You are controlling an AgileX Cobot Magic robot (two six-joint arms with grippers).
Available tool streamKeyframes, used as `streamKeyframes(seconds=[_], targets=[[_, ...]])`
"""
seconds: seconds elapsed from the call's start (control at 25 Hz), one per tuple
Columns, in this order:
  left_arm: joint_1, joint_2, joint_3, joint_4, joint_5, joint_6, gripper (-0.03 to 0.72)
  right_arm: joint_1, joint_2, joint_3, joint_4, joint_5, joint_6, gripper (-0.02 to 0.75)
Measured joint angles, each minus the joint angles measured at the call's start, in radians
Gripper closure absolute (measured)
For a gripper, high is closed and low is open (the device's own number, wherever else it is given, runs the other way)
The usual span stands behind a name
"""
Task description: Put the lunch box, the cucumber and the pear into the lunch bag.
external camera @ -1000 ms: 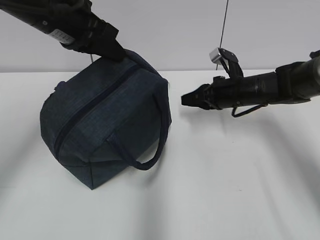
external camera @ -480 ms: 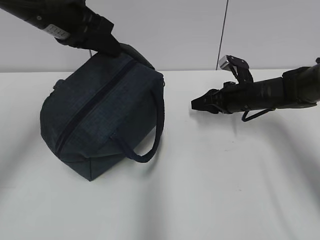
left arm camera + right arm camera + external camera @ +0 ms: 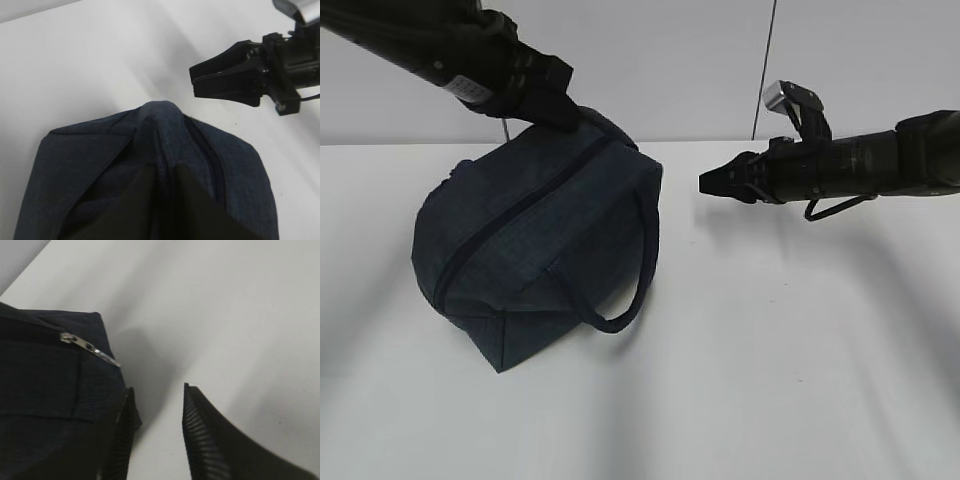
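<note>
navy lunch bag [image 3: 535, 240] tilted, zipper diagonal

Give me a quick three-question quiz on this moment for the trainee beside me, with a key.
1. True or false: the lunch bag's zipper is closed along its whole visible length.
2. Which hand pinches the bag's fabric at its raised end: A, the left hand, or B, the right hand?
3. Fill in: the right hand's fingers are ____ and hold nothing.

Key:
1. True. In the exterior view the zipper line shows no gap, and the metal pull sits at the bag's end.
2. A.
3. Apart. They stand over the white table, beside the bag.
</note>
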Motion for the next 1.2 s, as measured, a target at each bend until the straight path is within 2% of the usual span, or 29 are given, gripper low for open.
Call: streamKeyframes(seconds=[0.2,0.28,0.36,0.56,0.64,0.76,0.84,0.88,1.0,1.2], targets=[[0.001,0.049,-0.003,-0.007,-0.033,0.000,0.645,0.000,-0.044,0.000,-0.015,0.034,0.000,0.461],[0.003,0.055,-0.003,0.007,-0.044,0.000,0.603,0.000,-0.057,0.000,-0.034,0.039,0.007,0.454],[0.003,0.055,-0.003,0.030,-0.053,0.000,0.522,0.000,-0.066,0.000,-0.058,0.040,0.023,0.440],[0.004,0.057,-0.003,0.043,-0.062,0.000,0.230,0.002,-0.093,0.000,-0.172,0.047,0.121,0.403],[0.004,0.057,-0.003,0.043,-0.062,0.000,0.178,0.002,-0.105,0.000,-0.226,0.042,0.158,0.400],[0.004,0.047,-0.003,0.072,-0.057,0.000,0.153,0.002,-0.140,0.000,-0.359,0.027,0.260,0.399],[0.004,0.030,-0.003,0.113,-0.043,0.000,0.148,0.002,-0.142,0.000,-0.368,0.027,0.267,0.399],[0.004,0.017,-0.003,0.135,-0.034,0.000,0.148,0.002,-0.175,0.000,-0.496,0.025,0.389,0.398],[0.014,-0.030,-0.003,0.183,-0.008,-0.005,0.148,0.002,-0.214,0.000,-0.598,0.025,0.506,0.398],[0.062,-0.101,-0.003,0.307,0.079,-0.105,0.149,0.002,-0.300,0.000,-0.789,0.029,0.726,0.398]])
